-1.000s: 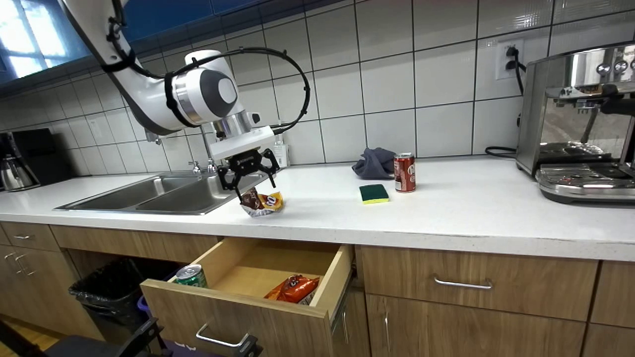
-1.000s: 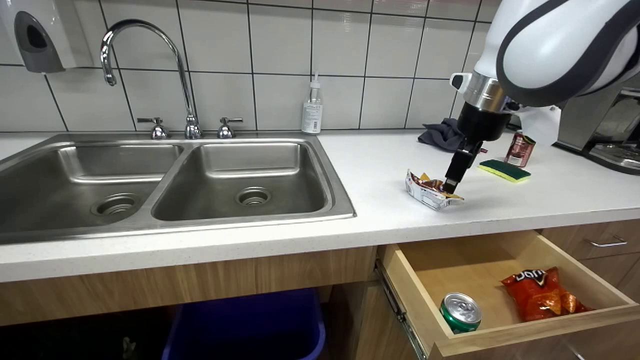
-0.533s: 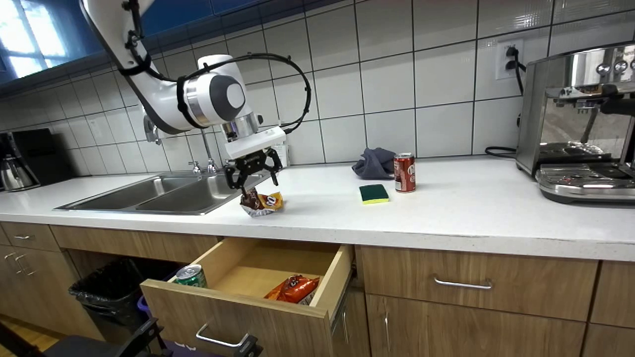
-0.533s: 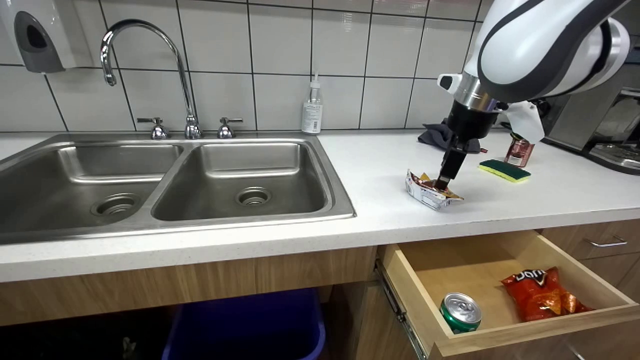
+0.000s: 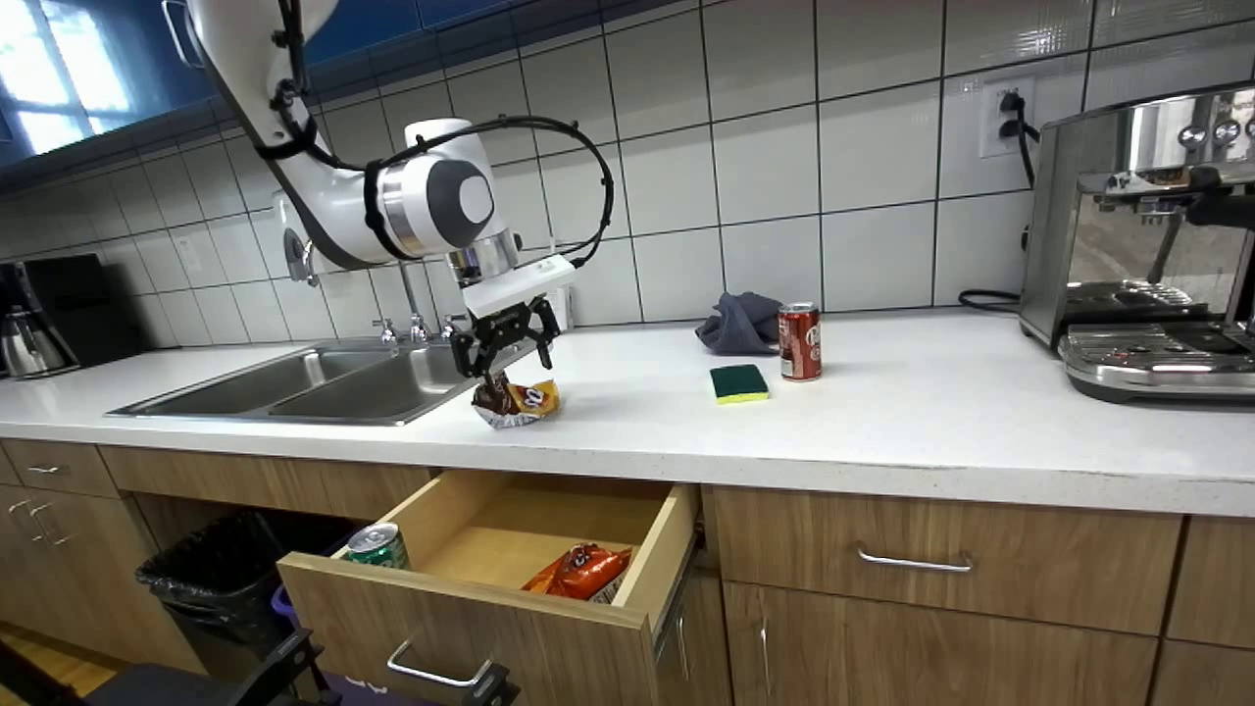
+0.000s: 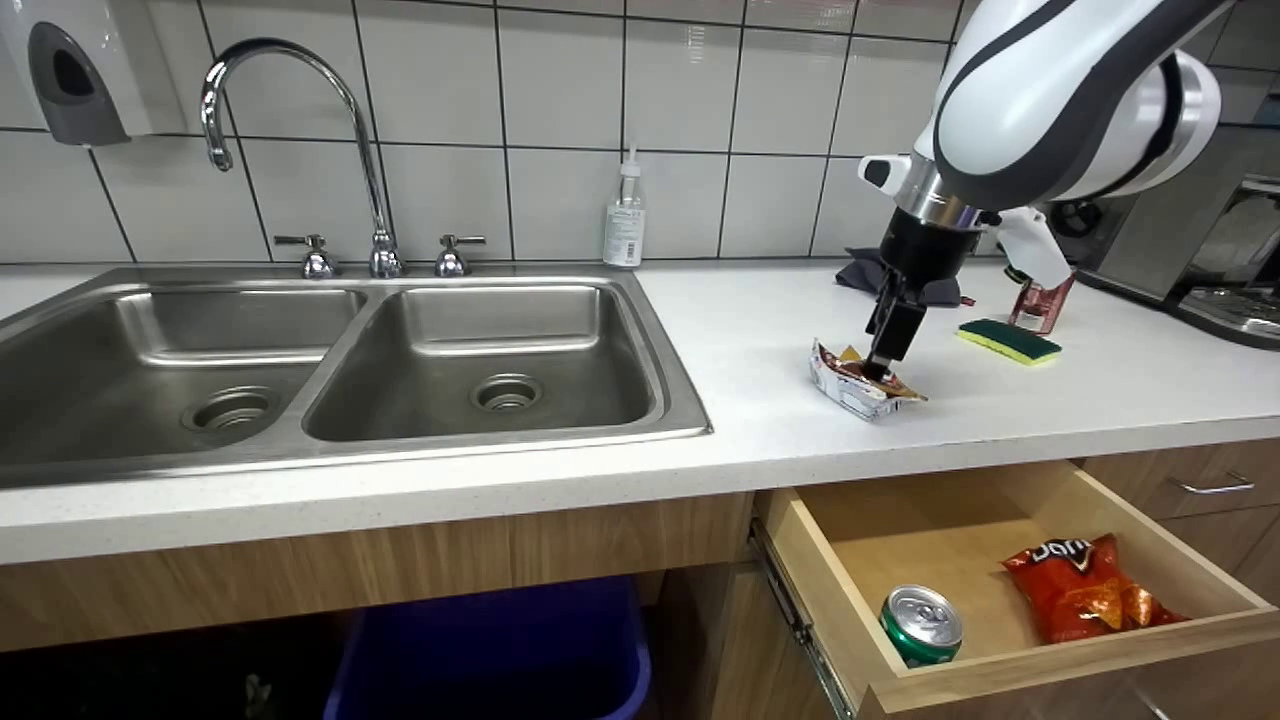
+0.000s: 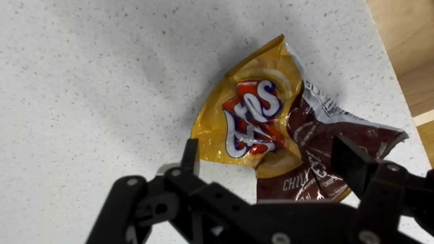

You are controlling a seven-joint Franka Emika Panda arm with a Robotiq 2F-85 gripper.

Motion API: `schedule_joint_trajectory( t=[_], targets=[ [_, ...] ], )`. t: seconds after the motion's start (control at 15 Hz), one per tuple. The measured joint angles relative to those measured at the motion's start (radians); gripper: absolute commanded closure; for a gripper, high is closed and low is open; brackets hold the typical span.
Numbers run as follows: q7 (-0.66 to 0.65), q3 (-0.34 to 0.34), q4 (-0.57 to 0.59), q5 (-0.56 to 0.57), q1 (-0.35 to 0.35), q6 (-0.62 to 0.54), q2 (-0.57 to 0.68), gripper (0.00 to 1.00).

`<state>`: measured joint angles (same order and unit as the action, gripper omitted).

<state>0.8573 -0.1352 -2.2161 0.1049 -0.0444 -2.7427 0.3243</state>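
Observation:
A crumpled yellow and brown chip bag [image 7: 257, 115] lies on the white counter close to its front edge, also visible in both exterior views as the chip bag [image 5: 532, 400], [image 6: 850, 388]. Directly above it is my gripper [image 7: 266, 144], its jaws spread wide. In the wrist view one finger [image 7: 190, 154] is by the bag's yellow corner; the opposite finger [image 7: 351, 162] overlaps the brown part. Nothing is gripped between them. From an exterior view, one fingertip of the gripper [image 5: 520, 372] appears at the bag's top; whether it touches, I cannot tell. The gripper's base hides the bag's lower edge.
Below the counter a drawer [image 5: 529, 637] stands pulled out, holding a green can [image 6: 922, 625] and a red chip bag [image 6: 1090, 590]. A sink [image 6: 480, 335] lies beside the work spot. A sponge [image 5: 739, 382], red can [image 5: 800, 341] and dark cloth [image 5: 740, 324] rest on the counter.
The arm has shifted a little over the bag, away from the counter's front edge. Its jaws stay wide, and the bag has not visibly moved.

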Motion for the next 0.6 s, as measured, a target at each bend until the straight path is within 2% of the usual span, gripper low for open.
schedule_joint_trajectory(
  t=[0.6],
  targets=[
    [0.038,-0.018,0.042,0.000,-0.001,0.001,0.041,0.00]
  ],
)
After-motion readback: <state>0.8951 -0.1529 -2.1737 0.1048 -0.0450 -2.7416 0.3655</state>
